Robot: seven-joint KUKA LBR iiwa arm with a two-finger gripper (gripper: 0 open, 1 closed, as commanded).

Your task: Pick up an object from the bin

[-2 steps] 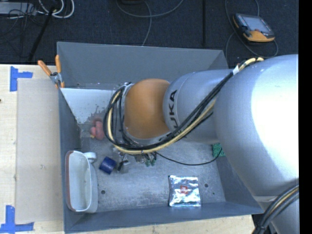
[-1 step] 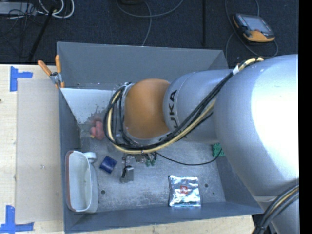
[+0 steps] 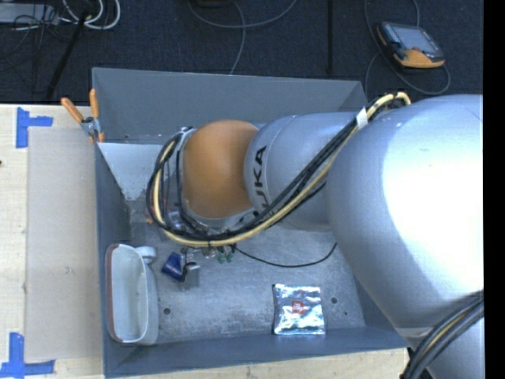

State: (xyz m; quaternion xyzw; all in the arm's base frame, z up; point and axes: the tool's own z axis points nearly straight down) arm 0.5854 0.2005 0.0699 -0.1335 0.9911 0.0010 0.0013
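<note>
Nearest the front wall of the bin (image 3: 237, 358) a silver foil packet (image 3: 298, 309) with a red mark lies flat on the floor (towards the right), and a white oblong dish (image 3: 130, 294) rests along the left wall. Just beside the dish's far end sits a small blue object (image 3: 173, 268), with the gripper (image 3: 192, 259) low and close against it; whether it is open, closed or has hold of anything I cannot tell. Beyond, the wrist's orange cover (image 3: 215, 168) is looped with black and yellow cables (image 3: 162, 188).
</note>
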